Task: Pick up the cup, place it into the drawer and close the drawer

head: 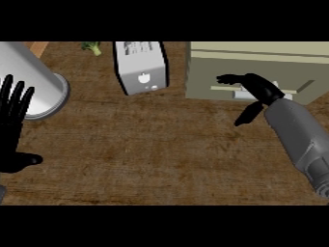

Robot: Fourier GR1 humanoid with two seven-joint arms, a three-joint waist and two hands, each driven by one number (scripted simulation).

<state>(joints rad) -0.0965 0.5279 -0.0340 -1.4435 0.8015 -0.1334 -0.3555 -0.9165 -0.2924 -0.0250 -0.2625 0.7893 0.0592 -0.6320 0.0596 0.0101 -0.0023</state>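
**Ana:** Cup first, where is it?

**Ben:** I can't pick out a cup with any certainty. In the upper left of the frame there is a large pale cylinder [32, 79] standing upright on the brown tabletop [159, 154], partly cut off by the left edge. Whether that is the cup I cannot tell.

**Ana:** And the drawer?

**Ben:** Upper right. The olive-grey drawer unit [210, 72] stands on the tabletop, with a pale handle [227, 88] across its front. I cannot tell how far it is pulled out, nor whether anything lies inside.

**Ana:** Right hand?

**Ben:** The right hand [261, 90] is at the front of the drawer unit, over the handle. Its fingers [227, 78] curl toward the left above the handle and the thumb [247, 116] hangs down below. I can't see whether it actually grips the handle. The grey forearm runs down toward the lower right corner.

**Ana:** Left hand?

**Ben:** The left hand [6, 130] rests at the left edge, open, fingers straight and pointing up, holding nothing. Its fingertips overlap the lower end of the cylinder.

**Ana:** Anything else?

**Ben:** A silver box [142, 67] in the upper middle, and a small green piece of broccoli [92, 47] just left of it at the top.
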